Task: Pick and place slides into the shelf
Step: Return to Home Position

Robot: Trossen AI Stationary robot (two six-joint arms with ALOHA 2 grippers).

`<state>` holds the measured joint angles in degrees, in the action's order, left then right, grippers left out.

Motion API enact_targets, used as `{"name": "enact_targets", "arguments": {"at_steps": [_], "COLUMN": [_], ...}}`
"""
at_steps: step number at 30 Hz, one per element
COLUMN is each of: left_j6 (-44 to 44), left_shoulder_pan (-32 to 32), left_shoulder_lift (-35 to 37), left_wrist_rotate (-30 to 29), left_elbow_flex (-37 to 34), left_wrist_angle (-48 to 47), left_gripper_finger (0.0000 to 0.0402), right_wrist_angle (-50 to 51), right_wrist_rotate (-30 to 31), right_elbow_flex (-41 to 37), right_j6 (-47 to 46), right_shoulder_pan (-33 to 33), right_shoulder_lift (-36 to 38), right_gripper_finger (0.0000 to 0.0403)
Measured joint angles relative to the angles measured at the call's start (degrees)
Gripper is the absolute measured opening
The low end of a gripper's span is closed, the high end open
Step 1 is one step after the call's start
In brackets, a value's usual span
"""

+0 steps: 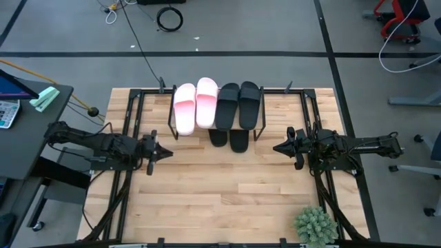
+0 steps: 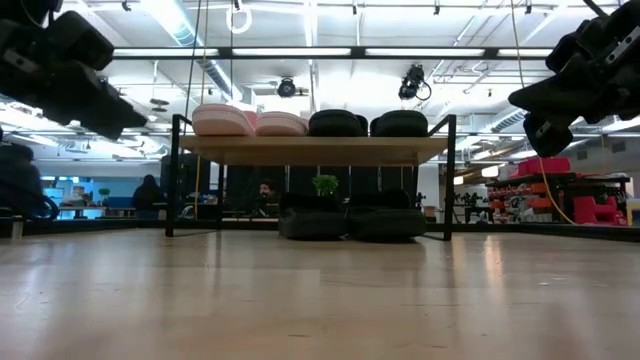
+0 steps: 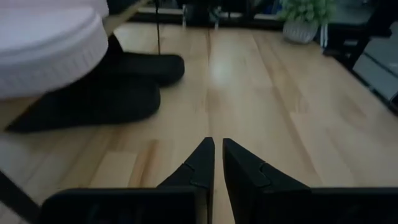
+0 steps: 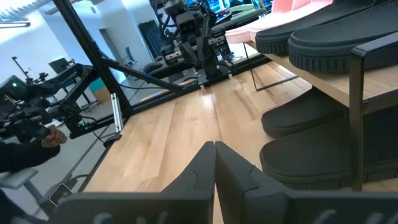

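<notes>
The shelf (image 2: pixel 320 150), a wooden plank on thin black legs, stands at the table's far middle. On its top lie two pink slides (image 1: pixel 185 109) (image 1: pixel 207 102) and two black slides (image 1: pixel 227 105) (image 1: pixel 249 103). Two more black slides (image 1: pixel 218 136) (image 1: pixel 239 140) rest on the table under the plank. My left gripper (image 1: pixel 165 153) hovers left of the shelf, pointing toward the table's middle, shut with only a thin slit between its fingertips (image 3: pixel 217 144) and nothing in it. My right gripper (image 1: pixel 277 147) hovers right of the shelf, shut (image 4: pixel 215 145) and empty.
A small potted plant (image 1: pixel 315 226) stands at the near right corner. A black metal frame (image 1: pixel 131 103) runs around the table. Bare wood (image 1: pixel 220 193) lies between the arms and toward the near edge. A dark desk (image 1: pixel 27 117) stands to the left of the table.
</notes>
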<state>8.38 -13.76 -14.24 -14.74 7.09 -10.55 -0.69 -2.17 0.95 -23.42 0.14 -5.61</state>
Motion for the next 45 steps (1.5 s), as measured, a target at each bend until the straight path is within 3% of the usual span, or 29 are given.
{"name": "enact_targets", "arguments": {"at_steps": [15, 21, 27, 34, 40, 45], "left_j6": [0.04, -0.12, -4.39, -7.57, -7.42, -1.3], "left_shoulder_pan": [0.02, 0.02, 0.04, 0.02, 0.04, 0.04], "left_shoulder_lift": [0.0, 0.0, 0.02, 0.0, 0.02, 0.01], "left_wrist_rotate": [0.13, 0.5, 6.14, 14.91, 15.17, 15.16], "left_elbow_flex": [0.0, 0.0, 0.0, 0.0, -1.72, -3.05], "left_wrist_angle": [-1.29, 2.55, 9.79, 9.95, 12.47, 11.03], "left_gripper_finger": [0.0026, 0.0036, 0.004, 0.003, 0.0031, 0.004], "right_wrist_angle": [0.0, 0.0, 0.0, 0.0, 0.0, 0.0], "right_wrist_rotate": [0.0, 0.0, 0.0, 0.0, 0.0, 0.01], "right_elbow_flex": [0.0, 0.0, 0.0, 0.0, 0.0, 0.0], "right_j6": [0.0, 0.0, 0.0, 0.0, 0.0, 0.0], "right_shoulder_pan": [0.0, 0.01, 0.0, 0.02, 0.02, 0.0], "right_shoulder_lift": [-0.02, -0.01, -0.02, -0.02, 0.0, -0.02], "right_gripper_finger": [0.0014, 0.0014, 0.0014, 0.0014, 0.0014, 0.0014]}}
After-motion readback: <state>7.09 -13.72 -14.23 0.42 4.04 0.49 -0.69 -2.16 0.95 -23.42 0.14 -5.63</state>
